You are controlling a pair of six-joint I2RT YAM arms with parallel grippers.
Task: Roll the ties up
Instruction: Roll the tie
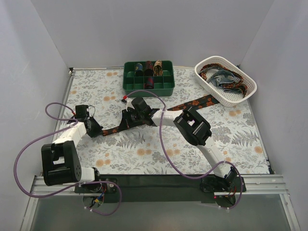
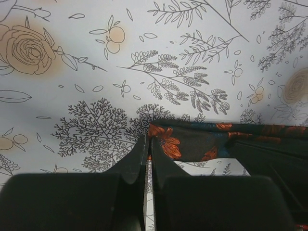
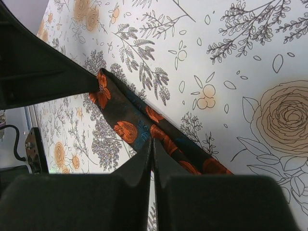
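The tie (image 1: pixel 191 104) is stretched out on the surface (image 1: pixel 144 154), and in the top view its long axis runs from 8 o'clock up to 2 o'clock. One end is pinched by the left hand (image 2: pixel 146 147), whose fingers are pressed narrow on the fabric. Just beside it, toward 2 o'clock, the right hand (image 3: pixel 153 149) appears clamped on the same strip. The free length is trailed off toward the basket (image 1: pixel 226 79), so rolling is best started from the pinched end.

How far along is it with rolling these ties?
Done: a few rolled coils sit in the green tray. In hand: the left tool and right tool pinch one orange-flowered tie stretched on the table, unrolled. Left: that tie, plus loose ties heaped in the white basket.
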